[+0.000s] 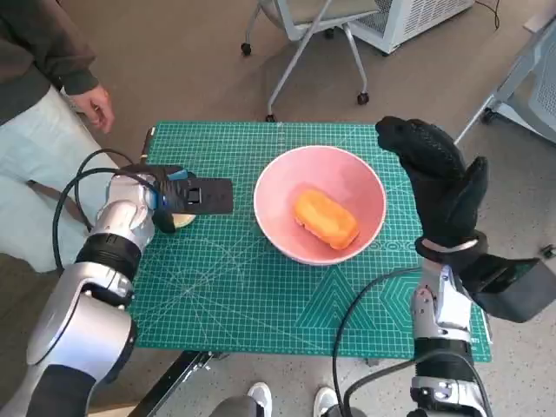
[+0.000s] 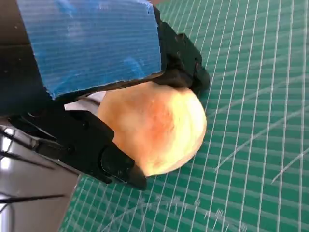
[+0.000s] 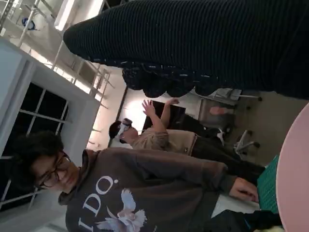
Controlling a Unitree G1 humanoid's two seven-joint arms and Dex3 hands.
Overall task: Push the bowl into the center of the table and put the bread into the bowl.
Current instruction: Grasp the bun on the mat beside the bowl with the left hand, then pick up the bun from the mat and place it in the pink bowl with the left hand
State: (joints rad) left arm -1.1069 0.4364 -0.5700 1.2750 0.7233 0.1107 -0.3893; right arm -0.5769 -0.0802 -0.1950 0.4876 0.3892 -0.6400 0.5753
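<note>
The pink bowl stands near the middle of the green mat, with an orange oblong bread lying inside it. At the mat's left edge my left hand grips a pale round bread roll, its black fingers closed round it just above the mat. My gloved right hand is raised beside the bowl's right rim, fingers spread, holding nothing and apart from the bowl. The bowl's pink rim shows in the right wrist view.
A person stands close to the table's left side, one hand near its far left corner. Office chairs are behind the table. People appear in the right wrist view. Cables hang along both forearms.
</note>
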